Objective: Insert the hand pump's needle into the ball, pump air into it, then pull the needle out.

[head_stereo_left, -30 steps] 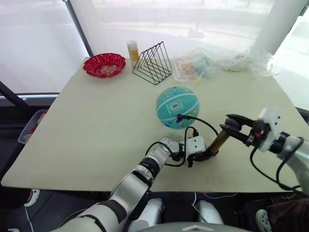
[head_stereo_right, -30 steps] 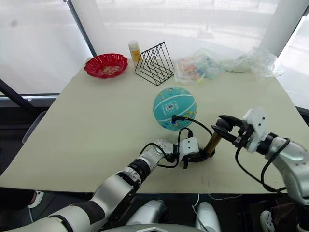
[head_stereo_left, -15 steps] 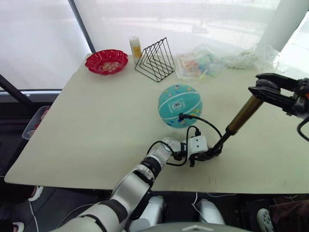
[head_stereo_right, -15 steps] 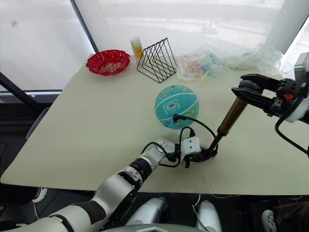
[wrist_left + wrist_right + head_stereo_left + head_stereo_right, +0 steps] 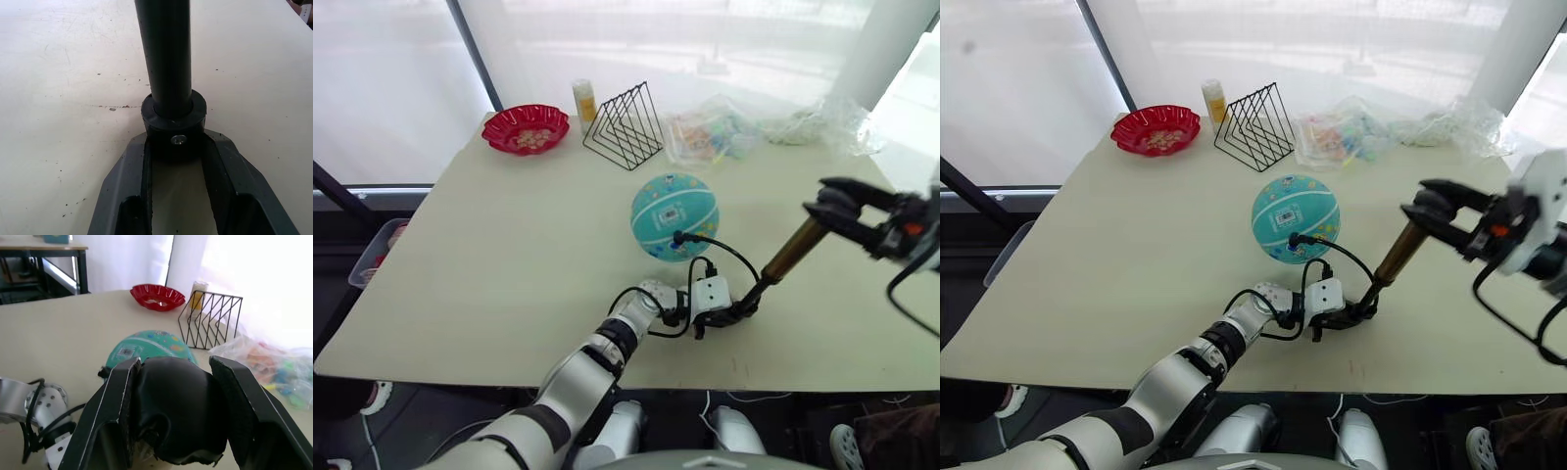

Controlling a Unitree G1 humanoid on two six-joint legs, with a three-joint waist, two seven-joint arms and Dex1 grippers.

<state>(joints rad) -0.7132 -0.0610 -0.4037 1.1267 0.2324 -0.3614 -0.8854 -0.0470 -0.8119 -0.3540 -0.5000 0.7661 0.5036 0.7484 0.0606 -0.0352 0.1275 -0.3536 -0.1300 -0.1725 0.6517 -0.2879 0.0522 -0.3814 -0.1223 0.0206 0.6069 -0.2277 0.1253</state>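
Note:
The teal-blue ball (image 5: 674,215) sits round on the table's middle. The hand pump (image 5: 792,251) leans up to the right from its black foot. My left gripper (image 5: 740,311) is shut on that foot cap (image 5: 173,128) at the table surface. My right gripper (image 5: 833,208) is shut on the black T-handle (image 5: 176,411) at the pump's top, to the right of the ball. The thin black hose (image 5: 729,251) arcs from the pump's foot to the ball's near side (image 5: 678,237). The needle itself is hidden at that spot.
A red scalloped bowl (image 5: 526,128), a yellow bottle (image 5: 582,101) and a black wire rack (image 5: 625,126) stand along the far edge. Crumpled clear bags (image 5: 715,132) lie at the back right. The table's near edge (image 5: 607,377) runs just under my left arm.
My right gripper lifted the handle high, drawing the pump out long, and has now come partway back down. The left gripper and the ball have stayed put.

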